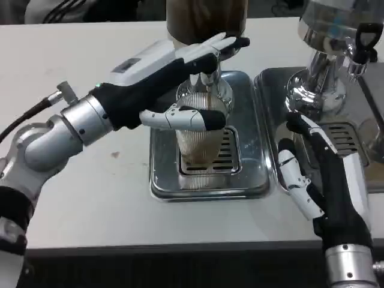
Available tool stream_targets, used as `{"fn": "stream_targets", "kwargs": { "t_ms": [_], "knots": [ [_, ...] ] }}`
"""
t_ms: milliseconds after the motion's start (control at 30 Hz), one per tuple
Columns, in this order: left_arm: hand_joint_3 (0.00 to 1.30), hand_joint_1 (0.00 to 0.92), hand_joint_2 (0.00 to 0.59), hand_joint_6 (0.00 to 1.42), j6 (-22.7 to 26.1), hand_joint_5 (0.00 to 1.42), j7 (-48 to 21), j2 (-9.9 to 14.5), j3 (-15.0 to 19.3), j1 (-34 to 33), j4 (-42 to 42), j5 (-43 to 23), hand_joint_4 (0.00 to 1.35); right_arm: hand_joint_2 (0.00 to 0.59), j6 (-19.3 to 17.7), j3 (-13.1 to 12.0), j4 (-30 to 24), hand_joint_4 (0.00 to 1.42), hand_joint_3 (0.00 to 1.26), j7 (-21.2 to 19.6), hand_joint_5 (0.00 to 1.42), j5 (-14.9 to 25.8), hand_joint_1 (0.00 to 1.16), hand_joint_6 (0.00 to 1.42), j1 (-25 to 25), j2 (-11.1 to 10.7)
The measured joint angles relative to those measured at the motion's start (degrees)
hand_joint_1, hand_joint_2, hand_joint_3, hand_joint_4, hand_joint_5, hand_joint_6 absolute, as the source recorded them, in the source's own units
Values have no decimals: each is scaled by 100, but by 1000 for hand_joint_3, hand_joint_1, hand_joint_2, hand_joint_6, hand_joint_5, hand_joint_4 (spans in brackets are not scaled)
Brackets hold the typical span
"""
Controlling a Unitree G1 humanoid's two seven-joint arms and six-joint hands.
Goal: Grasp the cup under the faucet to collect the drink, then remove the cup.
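Left hand [180, 84] reaches in from the picture's left over the metal drip tray [162, 180] and is spread open by the ribbed clear plastic cup [201, 141]. Its thumb [186, 118] lies across the near side of the cup just below the rim, while the other fingers [219, 47] stretch above it, up beside the faucet [210, 75]. The cup stands behind the thumb, with the fingers open above it, so the hand does not grip it.

That cup stands upright on the slotted grate [225, 150] in the middle of the drip tray, directly under the faucet of the dark drink dispenser [204, 18]. A little brownish liquid shows at the bottom of the cup; whether any is flowing from the faucet cannot be told.

Right hand [318, 174] is held above the white table [72, 54] at the picture's right, along the left edge of a 2nd drip tray [360, 96]. Its fingers are spread and point away from the robot, holding nothing, and the fingertips [294, 123] lie near the chrome base of a 2nd dispenser [327, 78]. This hand is well apart from the cup, with the rim of the 1st tray between them.
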Motion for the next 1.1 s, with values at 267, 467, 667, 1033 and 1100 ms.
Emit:
{"fn": "stream_targets", "kwargs": {
  "t_ms": [267, 467, 667, 1033, 1100],
  "knots": [
    [39, 0, 51, 40, -78, 64, 407, 85, -190, -30, -6, 286, 0, 433, 0, -29, 0, 221, 223, 40, 108, 63, 215, 88, 0, 7],
    [38, 0, 51, 40, -79, 56, 487, 103, -245, -36, -6, 308, 0, 341, -40, -73, 8, 188, 199, 214, 131, 390, 336, 163, -5, 15],
    [37, 0, 51, 40, -83, 52, 508, 106, -290, -45, -6, 309, 0, 264, -307, -86, 118, 165, 140, 601, 114, 826, 505, 166, -78, -8],
    [44, 0, 48, 40, -83, 51, 521, 111, -316, -56, 1, 307, 0, 233, -511, -75, 537, 60, 31, 1423, 0, 1336, 631, 35, -336, -182],
    [45, 0, 47, 40, -84, 51, 521, 114, -317, -56, 1, 307, 0, 232, -523, -75, 641, 45, 20, 1519, 0, 1351, 641, 11, -431, -183]
  ]
}}
